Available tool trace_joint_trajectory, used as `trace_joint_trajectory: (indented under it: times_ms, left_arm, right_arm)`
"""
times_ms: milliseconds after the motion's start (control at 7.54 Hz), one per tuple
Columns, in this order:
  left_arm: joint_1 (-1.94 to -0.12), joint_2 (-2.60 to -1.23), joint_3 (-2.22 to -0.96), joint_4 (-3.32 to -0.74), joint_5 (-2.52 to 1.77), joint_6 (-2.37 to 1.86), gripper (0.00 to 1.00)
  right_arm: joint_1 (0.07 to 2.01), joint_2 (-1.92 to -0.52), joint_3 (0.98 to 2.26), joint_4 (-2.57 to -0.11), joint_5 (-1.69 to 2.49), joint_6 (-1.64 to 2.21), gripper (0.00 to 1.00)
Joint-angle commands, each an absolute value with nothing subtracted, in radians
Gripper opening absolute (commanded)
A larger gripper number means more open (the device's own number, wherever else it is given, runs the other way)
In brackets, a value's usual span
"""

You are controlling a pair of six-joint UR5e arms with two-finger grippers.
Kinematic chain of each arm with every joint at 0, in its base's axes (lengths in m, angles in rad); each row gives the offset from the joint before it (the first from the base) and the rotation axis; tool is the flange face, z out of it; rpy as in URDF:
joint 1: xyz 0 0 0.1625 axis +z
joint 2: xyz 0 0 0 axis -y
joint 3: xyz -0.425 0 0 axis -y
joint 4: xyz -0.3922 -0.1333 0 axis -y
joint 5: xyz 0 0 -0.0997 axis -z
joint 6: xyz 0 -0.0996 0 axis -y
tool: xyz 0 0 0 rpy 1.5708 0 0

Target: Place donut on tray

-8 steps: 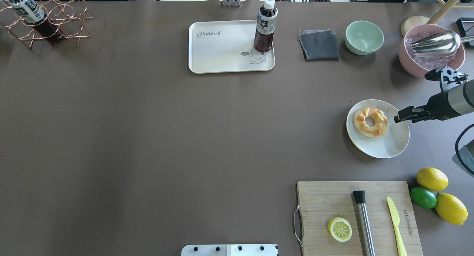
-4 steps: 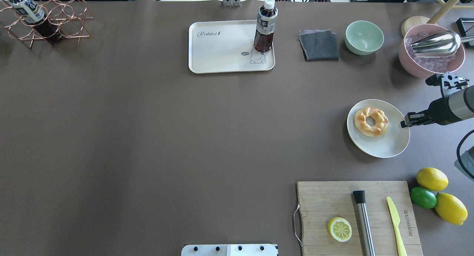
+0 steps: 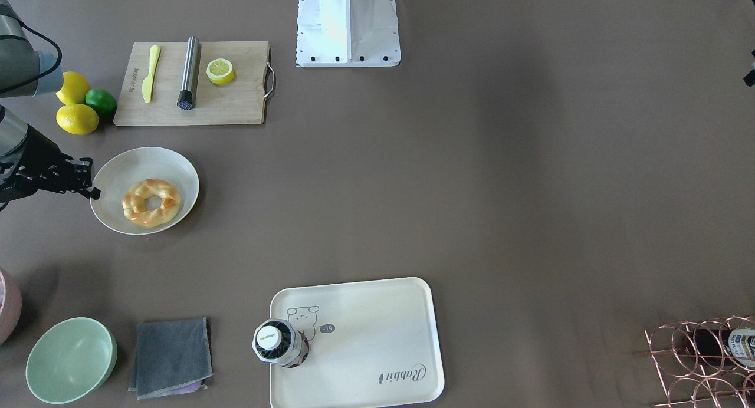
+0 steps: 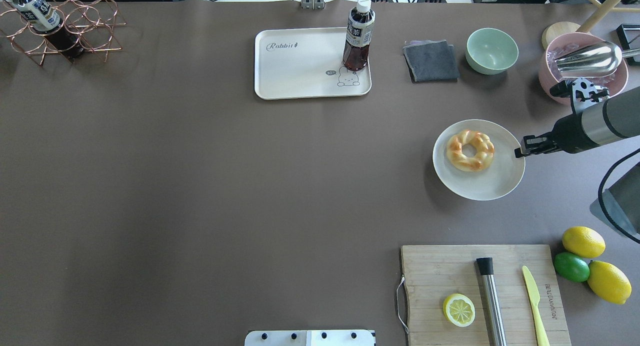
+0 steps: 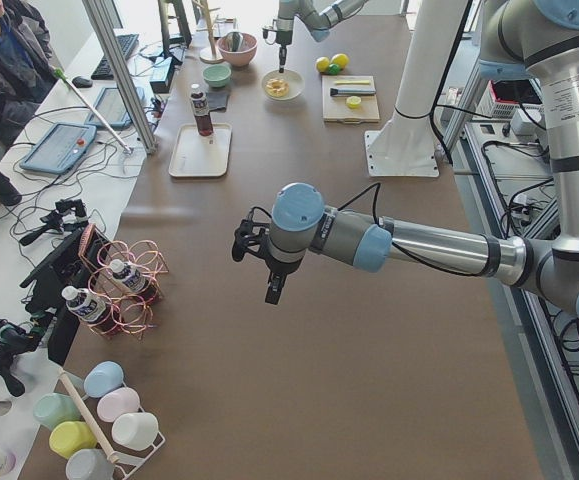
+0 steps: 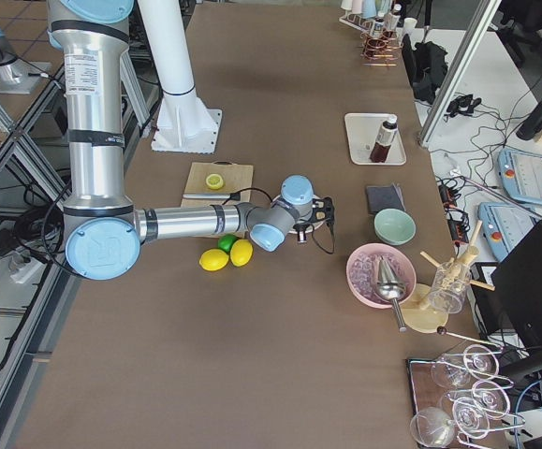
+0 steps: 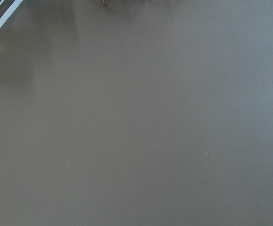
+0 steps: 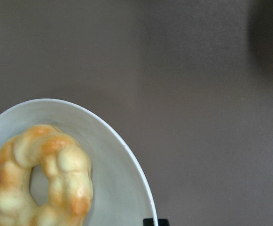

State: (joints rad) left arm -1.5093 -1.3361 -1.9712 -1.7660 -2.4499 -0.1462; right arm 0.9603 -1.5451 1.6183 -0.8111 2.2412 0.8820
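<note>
Donut (image 3: 151, 203) sits on the round plate (image 3: 115, 169), front view, well apart from the tray (image 3: 377, 319), where a bottle (image 3: 277, 342) stands in one corner. At the plate's rim is the right pincer (image 3: 87, 185); pinching or just touching, I cannot tell. Overhead: donut not grasped. Left-side view: left pincer (image 5: 273, 288) hangs over the table (image 5: 369, 390), state unclear. Pick, carry, placement all remain.

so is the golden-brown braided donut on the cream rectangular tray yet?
No. The donut lies in the round white plate; the tray holds only an upright brown bottle.
</note>
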Motion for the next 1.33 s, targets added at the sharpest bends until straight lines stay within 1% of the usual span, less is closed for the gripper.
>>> trace_joint_trajectory:
  times_ms: [0, 265, 531, 796, 929, 1061, 1194]
  left_arm:
    - [-1.335, -1.510, -1.983, -1.770, -2.484, -0.522, 0.93]
    - [-1.168, -1.689, -1.979, -1.738, -2.458, -0.787, 0.93]
    - [-1.004, -1.829, -1.993, -1.738, -2.381, -1.066, 0.93]
    - [-0.837, -1.952, -1.971, -1.738, -2.247, -1.230, 0.93]
    - [-0.768, -2.027, -1.938, -1.738, -2.208, -1.289, 0.92]
    - [-0.761, -2.083, -1.896, -1.738, -2.206, -1.325, 0.92]
    - [-0.740, -2.101, -1.879, -1.741, -2.203, -1.325, 0.92]
  right_arm:
    - [0.914, -1.416, 1.805, -1.103, 2.234, 0.998, 0.00]
    - [0.836, -1.314, 1.825, -1.135, 2.198, 1.147, 0.00]
    - [0.770, -1.215, 1.825, -1.137, 2.181, 1.294, 0.00]
    - [0.724, -1.158, 1.825, -1.150, 2.148, 1.359, 0.00]
    - [0.721, -1.120, 1.825, -1.202, 2.146, 1.365, 0.00]
    - [0.718, -1.085, 1.827, -1.247, 2.145, 1.365, 0.00]
    - [0.703, -1.077, 1.827, -1.258, 2.114, 1.365, 0.00]
